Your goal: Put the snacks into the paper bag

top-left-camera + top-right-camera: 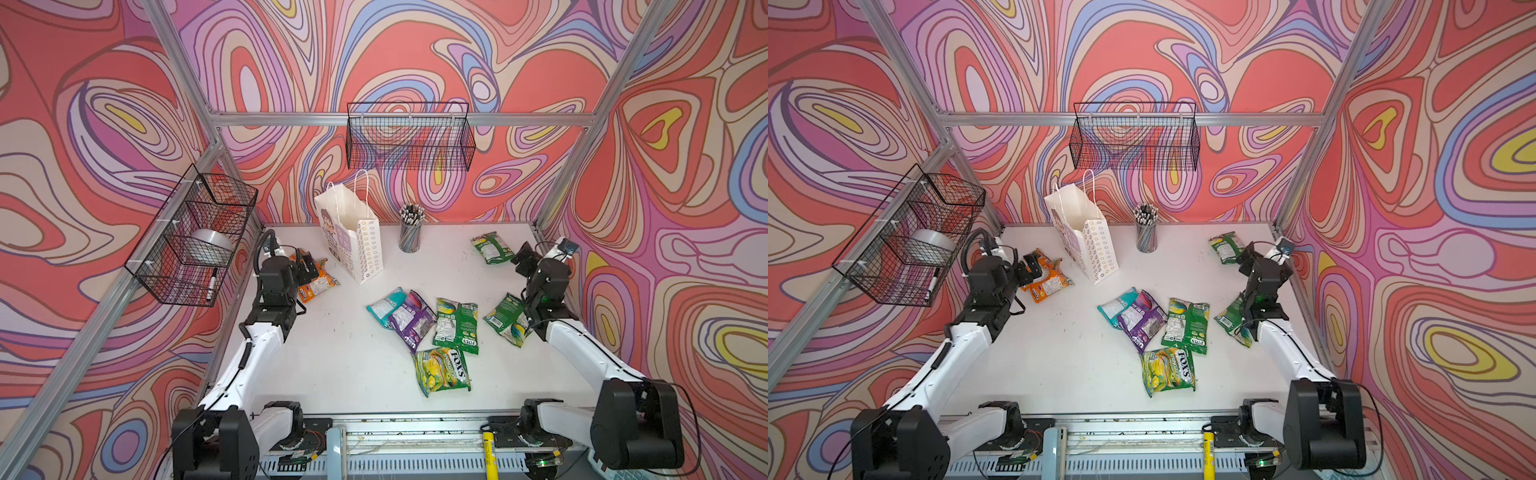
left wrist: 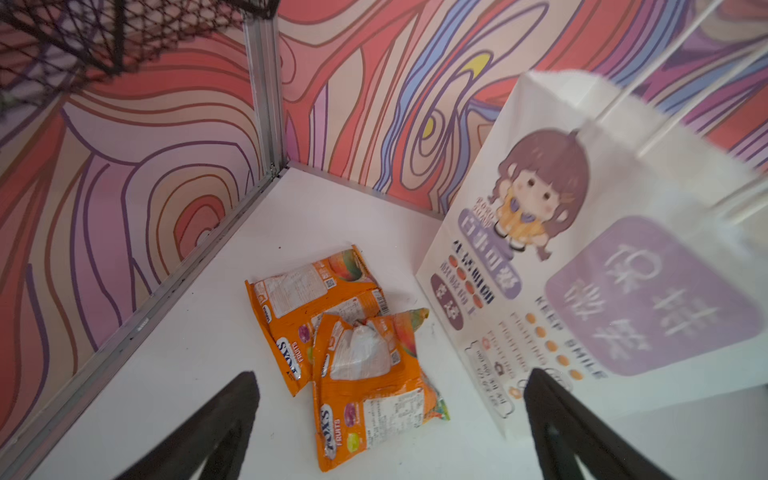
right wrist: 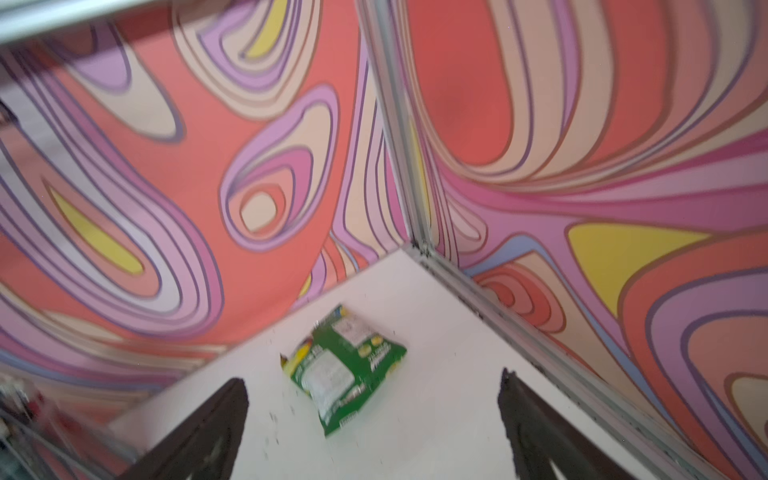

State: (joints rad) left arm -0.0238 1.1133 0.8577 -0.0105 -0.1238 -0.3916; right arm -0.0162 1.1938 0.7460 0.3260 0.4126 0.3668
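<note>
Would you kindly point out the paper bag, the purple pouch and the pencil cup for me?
paper bag [image 1: 369, 251], in a top view, on its star-printed side panel.
purple pouch [image 1: 412, 320], in a top view, on the middle of its face.
pencil cup [image 1: 410, 239], in a top view, on its mesh wall.

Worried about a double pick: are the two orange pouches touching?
Touching. The left wrist view shows the near orange pouch lying across a corner of the far orange pouch, with no gap between them.
</note>
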